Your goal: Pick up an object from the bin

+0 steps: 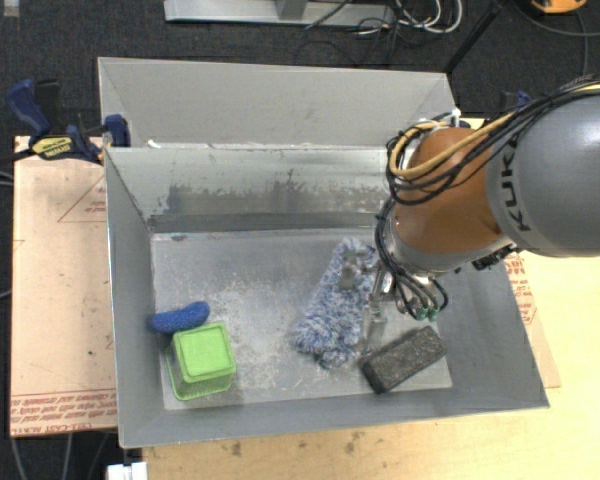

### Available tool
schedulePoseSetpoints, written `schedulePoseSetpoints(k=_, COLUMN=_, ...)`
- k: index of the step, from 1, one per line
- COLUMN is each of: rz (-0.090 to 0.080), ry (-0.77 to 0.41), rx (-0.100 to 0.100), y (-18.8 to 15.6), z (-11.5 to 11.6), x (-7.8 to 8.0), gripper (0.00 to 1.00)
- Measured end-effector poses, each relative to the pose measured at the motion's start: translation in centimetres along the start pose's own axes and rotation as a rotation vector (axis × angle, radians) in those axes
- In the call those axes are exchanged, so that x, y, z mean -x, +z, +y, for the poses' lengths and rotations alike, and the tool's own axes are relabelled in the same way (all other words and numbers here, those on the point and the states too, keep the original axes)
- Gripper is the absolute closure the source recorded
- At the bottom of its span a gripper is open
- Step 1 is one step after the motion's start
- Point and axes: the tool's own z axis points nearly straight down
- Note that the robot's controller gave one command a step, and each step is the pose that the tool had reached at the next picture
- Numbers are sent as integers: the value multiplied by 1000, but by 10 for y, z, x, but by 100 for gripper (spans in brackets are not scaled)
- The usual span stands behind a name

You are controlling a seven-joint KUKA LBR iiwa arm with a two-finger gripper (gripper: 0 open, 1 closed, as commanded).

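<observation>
My gripper (376, 306) reaches down from under the arm's orange cover at the right of the bin floor. It sits at the right edge of a crumpled blue-and-white fuzzy cloth (325, 313). Just below the gripper lies a dark grey rectangular block (403, 357), tilted, near the bin's front right corner. Whether the gripper touches the cloth or the block cannot be told.
A green square cup-like block (202, 361) stands at the front left of the bin. A small blue oblong thing (178, 318) lies against its upper left side. The arm and its cables hang over the bin's right wall.
</observation>
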Motion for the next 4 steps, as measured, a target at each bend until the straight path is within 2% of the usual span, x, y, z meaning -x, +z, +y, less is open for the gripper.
schedulePoseSetpoints(k=1, rz=-8, ry=0, rx=0, y=-5, z=0, x=2, gripper=0)
schedulePoseSetpoints(k=2, rz=-13, ry=-176, rx=-2, y=37, z=11, x=18, gripper=0)
schedulePoseSetpoints(k=3, rz=-5, ry=-296, rx=-1, y=57, z=15, x=25, gripper=0)
schedulePoseSetpoints(k=4, rz=-6, ry=-386, rx=-2, y=56, z=24, x=36, gripper=0)
